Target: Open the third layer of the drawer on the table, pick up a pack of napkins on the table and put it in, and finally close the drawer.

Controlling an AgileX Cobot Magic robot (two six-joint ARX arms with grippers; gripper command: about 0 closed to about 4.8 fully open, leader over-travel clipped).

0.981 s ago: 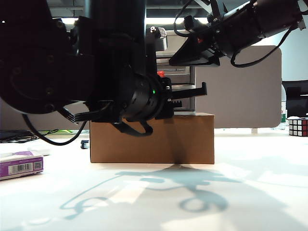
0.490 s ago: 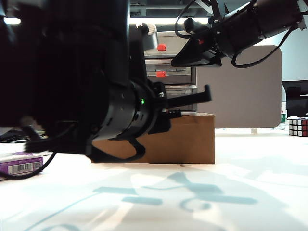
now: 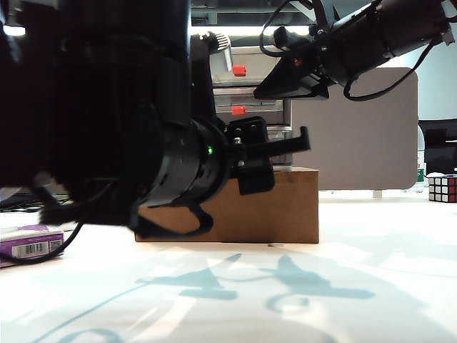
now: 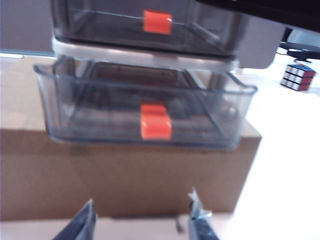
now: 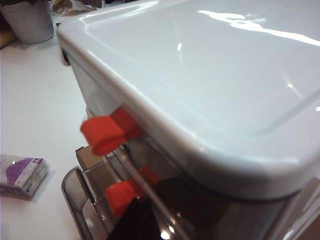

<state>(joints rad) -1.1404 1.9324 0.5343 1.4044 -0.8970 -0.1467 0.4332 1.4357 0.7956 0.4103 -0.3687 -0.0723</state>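
Left wrist view: third layer pulled out at frame centre; left gripper now below, fingers newly parted, handle released. Pack of napkins lies lower left of exterior view, still untouched. Right gripper upper right over drawer, jaws unreadable.

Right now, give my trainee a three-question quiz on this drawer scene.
1. True or false: the third layer is pulled out of the drawer.
2. Where is the pack of napkins? A) inside the third layer B) on the table C) in the left gripper
3. What does the drawer stand on?

Key: 1 true. 2 B; the left gripper, in front of the third layer, holds nothing. 3 a brown cardboard box. The right gripper is visible at the upper right of the exterior view.
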